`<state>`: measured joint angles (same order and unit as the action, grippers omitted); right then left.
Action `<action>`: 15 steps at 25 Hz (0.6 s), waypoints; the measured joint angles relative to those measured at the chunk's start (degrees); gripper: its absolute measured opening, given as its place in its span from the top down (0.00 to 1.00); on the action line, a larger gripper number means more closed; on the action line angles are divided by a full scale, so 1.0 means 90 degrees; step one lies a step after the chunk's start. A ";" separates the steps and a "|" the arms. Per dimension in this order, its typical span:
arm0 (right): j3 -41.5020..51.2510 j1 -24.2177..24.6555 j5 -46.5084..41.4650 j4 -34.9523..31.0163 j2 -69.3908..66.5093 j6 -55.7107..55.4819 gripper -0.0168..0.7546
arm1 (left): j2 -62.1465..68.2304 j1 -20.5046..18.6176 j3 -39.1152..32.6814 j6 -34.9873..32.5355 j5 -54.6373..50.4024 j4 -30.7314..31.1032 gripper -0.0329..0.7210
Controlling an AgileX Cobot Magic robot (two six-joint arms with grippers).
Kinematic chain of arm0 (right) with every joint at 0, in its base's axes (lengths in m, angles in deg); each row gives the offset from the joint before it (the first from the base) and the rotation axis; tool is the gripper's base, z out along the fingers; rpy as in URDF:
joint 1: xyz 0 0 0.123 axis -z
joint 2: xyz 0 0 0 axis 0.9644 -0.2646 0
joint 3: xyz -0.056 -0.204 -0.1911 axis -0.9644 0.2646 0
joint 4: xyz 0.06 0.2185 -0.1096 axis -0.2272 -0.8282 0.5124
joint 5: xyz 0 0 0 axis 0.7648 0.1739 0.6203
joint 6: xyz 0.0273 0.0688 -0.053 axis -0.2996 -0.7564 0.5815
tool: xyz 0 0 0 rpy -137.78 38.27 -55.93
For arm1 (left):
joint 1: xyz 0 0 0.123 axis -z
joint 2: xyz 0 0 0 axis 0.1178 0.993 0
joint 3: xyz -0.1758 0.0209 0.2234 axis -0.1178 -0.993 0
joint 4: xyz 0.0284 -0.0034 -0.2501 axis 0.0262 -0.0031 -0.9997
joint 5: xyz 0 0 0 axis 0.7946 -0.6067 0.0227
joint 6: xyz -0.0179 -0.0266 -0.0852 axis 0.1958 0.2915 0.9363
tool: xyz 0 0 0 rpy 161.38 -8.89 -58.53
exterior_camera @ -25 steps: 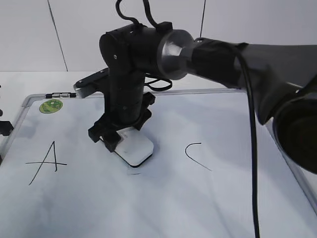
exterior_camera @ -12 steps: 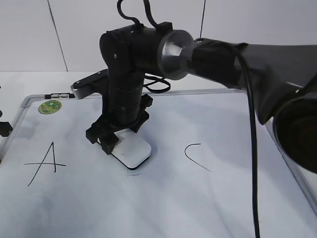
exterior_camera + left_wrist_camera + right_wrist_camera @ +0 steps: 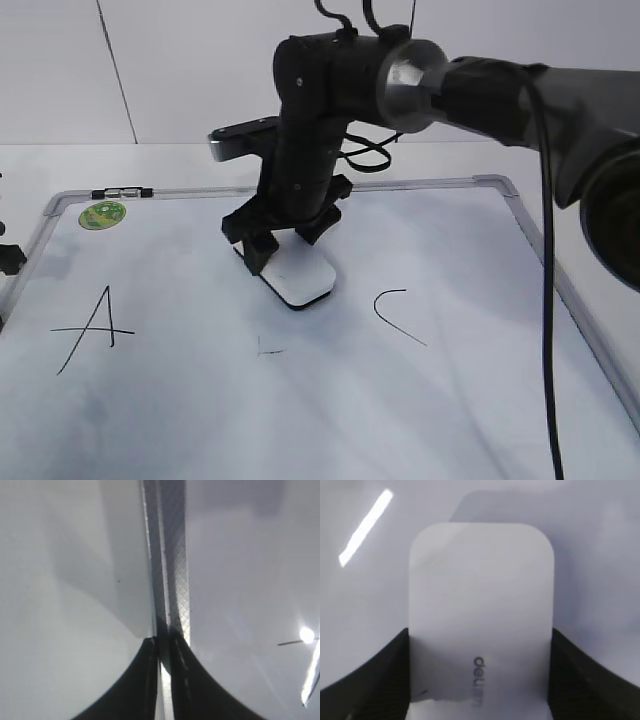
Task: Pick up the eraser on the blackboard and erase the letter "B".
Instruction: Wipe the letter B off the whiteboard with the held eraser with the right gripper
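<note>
The white eraser (image 3: 300,277) lies flat on the whiteboard (image 3: 300,420), between the "A" (image 3: 92,325) and the "C" (image 3: 397,315). My right gripper (image 3: 285,240) is shut on it from above. In the right wrist view the eraser (image 3: 481,615) fills the space between the jaws (image 3: 480,636), with grey lettering showing. Of the letter "B" only a short faint stroke (image 3: 270,351) shows, just in front of the eraser. My left gripper (image 3: 164,645) is shut on the board's grey frame (image 3: 172,555); it barely shows at the left edge of the exterior view (image 3: 8,258).
A round green sticker (image 3: 103,214) sits at the board's far left corner, beside a black clip (image 3: 122,191) on the frame. The right arm (image 3: 500,95) reaches in from the right above the board. A white wall stands behind.
My right gripper has slid the eraser to the right and towards the far side of the board. The spot it covered now shows only a short stroke. The left gripper has not moved.
</note>
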<state>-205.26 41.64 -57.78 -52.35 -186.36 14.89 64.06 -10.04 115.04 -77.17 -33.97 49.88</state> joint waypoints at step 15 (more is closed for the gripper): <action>-0.0013 0.0381 -0.0138 -0.0067 0.0000 -0.0028 0.31 | 0.0000 0.0000 0.0000 0.0000 0.0011 -0.0038 0.91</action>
<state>-205.37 45.07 -59.02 -52.95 -186.36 14.64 64.06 -10.04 115.04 -77.17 -33.87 49.54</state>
